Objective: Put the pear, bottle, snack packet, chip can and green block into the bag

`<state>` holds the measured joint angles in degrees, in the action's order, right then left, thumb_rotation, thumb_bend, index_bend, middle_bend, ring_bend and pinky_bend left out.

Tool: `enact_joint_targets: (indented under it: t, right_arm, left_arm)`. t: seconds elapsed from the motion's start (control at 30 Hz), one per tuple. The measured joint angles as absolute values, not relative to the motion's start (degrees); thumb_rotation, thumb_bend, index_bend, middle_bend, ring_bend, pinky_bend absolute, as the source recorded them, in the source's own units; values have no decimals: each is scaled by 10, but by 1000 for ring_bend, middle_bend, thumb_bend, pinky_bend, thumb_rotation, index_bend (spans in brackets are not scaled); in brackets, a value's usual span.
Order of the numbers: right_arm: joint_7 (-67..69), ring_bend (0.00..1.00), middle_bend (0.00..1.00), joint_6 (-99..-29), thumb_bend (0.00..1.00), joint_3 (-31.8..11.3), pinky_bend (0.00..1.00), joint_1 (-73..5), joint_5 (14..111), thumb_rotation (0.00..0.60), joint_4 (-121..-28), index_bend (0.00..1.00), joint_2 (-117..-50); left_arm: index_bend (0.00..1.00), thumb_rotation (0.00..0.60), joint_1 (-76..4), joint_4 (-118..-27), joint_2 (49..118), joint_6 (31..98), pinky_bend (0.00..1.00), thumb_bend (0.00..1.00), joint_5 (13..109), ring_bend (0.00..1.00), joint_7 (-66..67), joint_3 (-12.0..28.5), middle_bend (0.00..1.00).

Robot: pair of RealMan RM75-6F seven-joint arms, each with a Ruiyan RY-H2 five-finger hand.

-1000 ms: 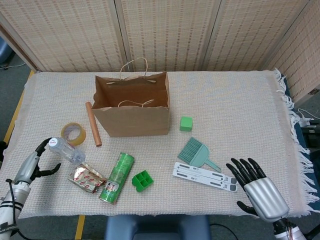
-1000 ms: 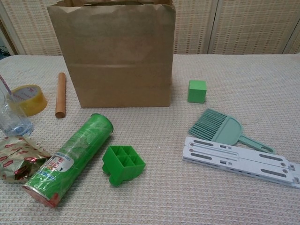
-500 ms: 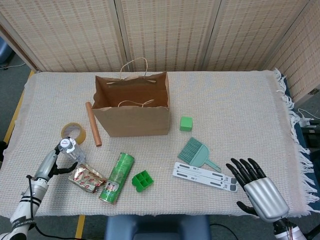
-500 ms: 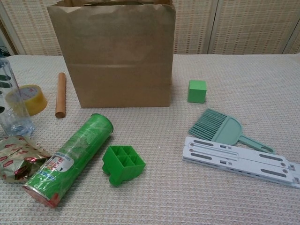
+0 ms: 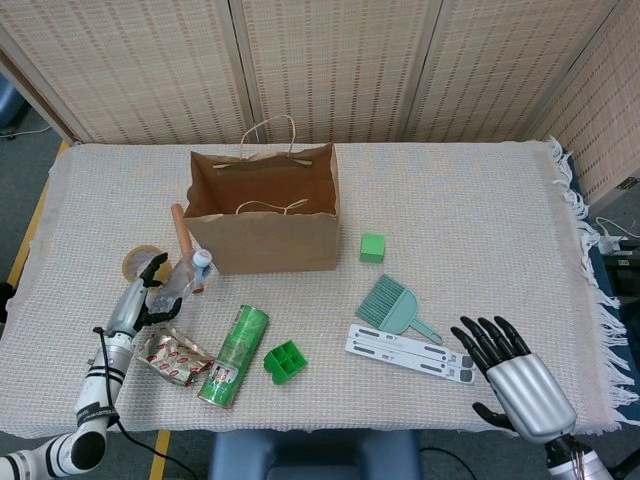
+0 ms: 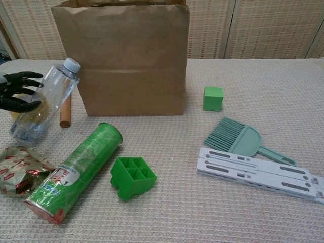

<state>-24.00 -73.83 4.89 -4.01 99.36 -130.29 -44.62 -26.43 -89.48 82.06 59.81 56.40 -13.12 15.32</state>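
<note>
The left hand (image 6: 17, 91) is at the clear bottle (image 6: 44, 100), tilted with its cap toward the paper bag (image 6: 126, 61) just beyond. Below the hand lie the snack packet (image 6: 17, 169) and chip can (image 6: 76, 172). The right hand (image 5: 510, 375) rests empty, fingers spread, well apart from the green block (image 5: 372, 247).

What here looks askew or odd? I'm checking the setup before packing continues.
The bottle is tilted, cap leaning toward the bag, at the left hand. The chip can lies on its side, and the snack packet is crumpled. No pear is visible on the table.
</note>
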Motion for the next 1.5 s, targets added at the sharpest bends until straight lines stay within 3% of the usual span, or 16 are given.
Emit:
enact_joint_targets:
  t: [0.03, 0.13, 0.37, 0.43, 0.5, 0.57, 0.67, 0.8, 1.03, 1.5]
  right_arm:
    - [-239, 0, 0, -738, 59, 49, 0, -40, 993, 600, -1303, 0, -446]
    - [-235, 0, 0, -740, 59, 48, 0, -41, 994, 600, -1303, 0, -445]
    - [-231, 0, 0, -738, 59, 50, 0, -41, 996, 600, -1302, 0, -442]
    - [-231, 0, 0, -739, 59, 51, 0, -41, 998, 600, -1303, 0, -442]
    - [-231, 0, 0, -738, 59, 51, 0, -41, 998, 600, -1303, 0, -442]
    - [-233, 0, 0, -736, 59, 52, 0, -41, 998, 600, -1303, 0, -443]
    - [-238, 0, 0, -733, 59, 53, 0, -42, 997, 600, -1304, 0, -445]
    - [-244, 0, 0, -732, 58, 55, 0, -41, 1005, 600, -1307, 0, -448]
    - [-252, 0, 0, -725, 59, 56, 0, -43, 1003, 600, -1309, 0, -451]
    - [-243, 0, 0, -724, 58, 54, 0, -47, 996, 600, -1310, 0, -445]
  left_arm:
    - [626, 600, -266, -888, 833, 614, 749, 637, 561, 632, -120, 157, 697]
    - [688, 600, -268, -873, 857, 652, 799, 663, 563, 699, -93, 163, 771]
    - [700, 600, -260, -876, 835, 665, 806, 645, 576, 712, -84, 169, 783]
    - [633, 600, -255, -881, 815, 663, 745, 585, 587, 639, -86, 166, 709]
    - [498, 600, -251, -887, 794, 659, 614, 508, 602, 471, -84, 159, 549]
    - [308, 600, -247, -897, 766, 650, 421, 437, 623, 251, -77, 144, 333]
    - [198, 600, -245, -909, 729, 637, 352, 406, 656, 165, -52, 120, 205]
    - [117, 600, -248, -917, 714, 626, 325, 379, 682, 130, 11, 91, 135]
    - [139, 600, -264, -932, 726, 620, 339, 372, 724, 161, 147, 53, 129]
    - [101, 600, -326, -939, 803, 582, 285, 361, 640, 115, 311, 60, 100]
